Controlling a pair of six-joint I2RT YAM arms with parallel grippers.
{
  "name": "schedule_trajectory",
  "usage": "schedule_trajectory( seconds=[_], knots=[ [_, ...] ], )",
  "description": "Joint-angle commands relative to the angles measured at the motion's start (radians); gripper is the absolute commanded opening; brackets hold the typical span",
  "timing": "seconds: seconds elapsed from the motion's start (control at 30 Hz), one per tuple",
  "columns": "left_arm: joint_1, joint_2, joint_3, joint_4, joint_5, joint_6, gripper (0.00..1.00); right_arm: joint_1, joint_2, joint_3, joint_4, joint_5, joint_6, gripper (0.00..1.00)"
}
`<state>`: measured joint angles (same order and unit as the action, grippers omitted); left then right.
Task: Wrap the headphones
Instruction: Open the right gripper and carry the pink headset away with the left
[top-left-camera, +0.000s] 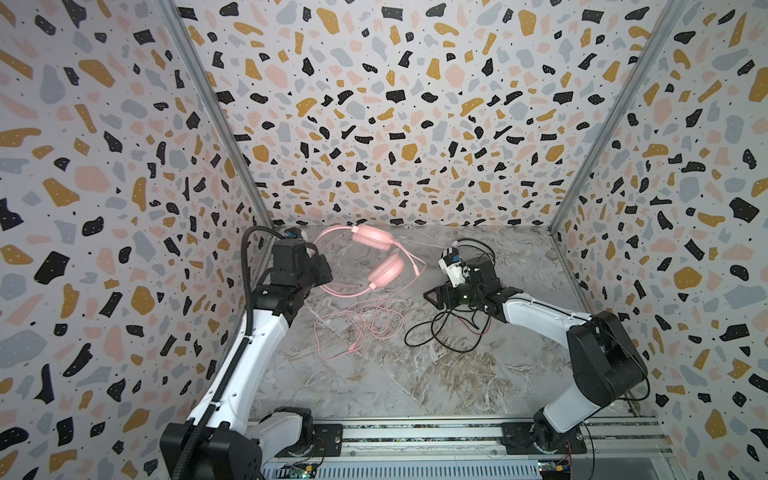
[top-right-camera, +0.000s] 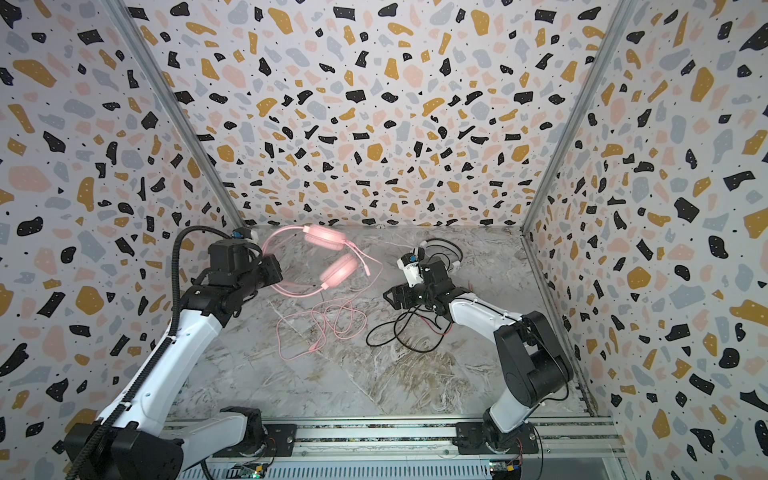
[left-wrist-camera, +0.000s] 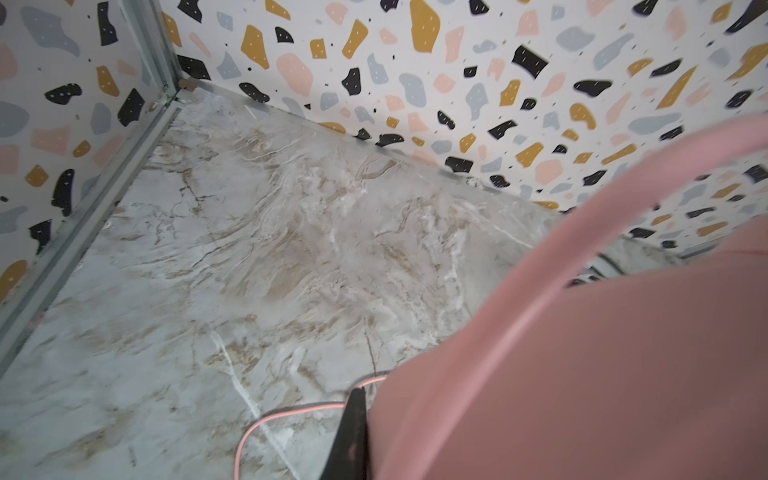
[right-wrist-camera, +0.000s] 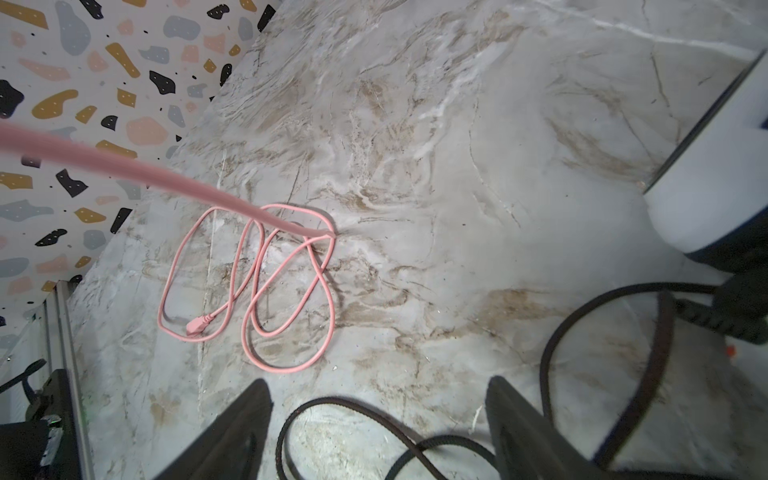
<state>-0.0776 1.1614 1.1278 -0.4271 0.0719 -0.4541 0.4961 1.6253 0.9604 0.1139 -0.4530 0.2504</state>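
**Operator:** Where are the pink headphones?

**Technician:** The pink headphones (top-left-camera: 386, 268) hang near the far left corner of the tabletop (top-left-camera: 415, 386) and appear to be lifted clear of it. The left gripper (top-left-camera: 321, 270) is clamped on the headband (its wrist view shows pink band pressed against one black finger).

**Operator:** And the lead?

**Technician:** The pink cable (top-left-camera: 358, 328) drops from the far ear cup and lies unwound in loose loops near the middle of the tabletop. The loops run roughly from the far edge toward the near edge. The plug (right-wrist-camera: 197, 326) lies at their near-edge end.

**Operator:** Which arm should take the cable?

**Technician:** Judging from this layout, the right gripper (right-wrist-camera: 376, 384). Its jaws stand wide apart and grasp nothing. It hovers low over the black-and-red cable (top-left-camera: 440, 336), just to the right of the pink loops, and its wrist camera faces them directly. The left arm is occupied with the headband.

**Operator:** What about the second set?

**Technician:** The white headset (right-wrist-camera: 706, 199) sits toward the far right of the tabletop, mostly hidden behind the right wrist in both top views. Its cable is also sprawled loose. Neither cable looks wrapped yet.
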Motion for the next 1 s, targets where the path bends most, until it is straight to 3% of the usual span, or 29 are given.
schedule_trajectory(
  seconds=[0.0,0.17,0.33,0.53,0.73,0.8,0.97],
  knots=[
    [0.037,-0.001,0.064,0.143,0.18,-0.106,0.0,0.015,-0.019,-0.012,0.084,-0.05,0.045,0.83],
    [0.057,0.007,0.07,0.224,0.323,-0.213,0.0,0.072,0.019,-0.006,0.214,-0.064,0.097,0.83],
    [0.066,0.047,0.124,0.217,0.374,-0.247,0.0,0.119,0.086,-0.019,0.397,-0.096,0.181,0.83],
    [0.086,0.072,0.131,0.262,0.475,-0.32,0.0,0.177,0.155,-0.036,0.559,-0.032,0.271,0.83],
    [0.102,0.061,0.096,0.37,0.582,-0.416,0.0,0.188,0.221,-0.086,0.815,-0.031,0.47,0.81],
    [0.105,0.055,0.094,0.341,0.576,-0.402,0.0,0.202,0.259,-0.081,0.901,-0.055,0.536,0.79],
    [0.108,0.044,0.075,0.392,0.574,-0.468,0.0,0.258,0.338,-0.052,1.036,0.018,0.616,0.76]
  ],
)
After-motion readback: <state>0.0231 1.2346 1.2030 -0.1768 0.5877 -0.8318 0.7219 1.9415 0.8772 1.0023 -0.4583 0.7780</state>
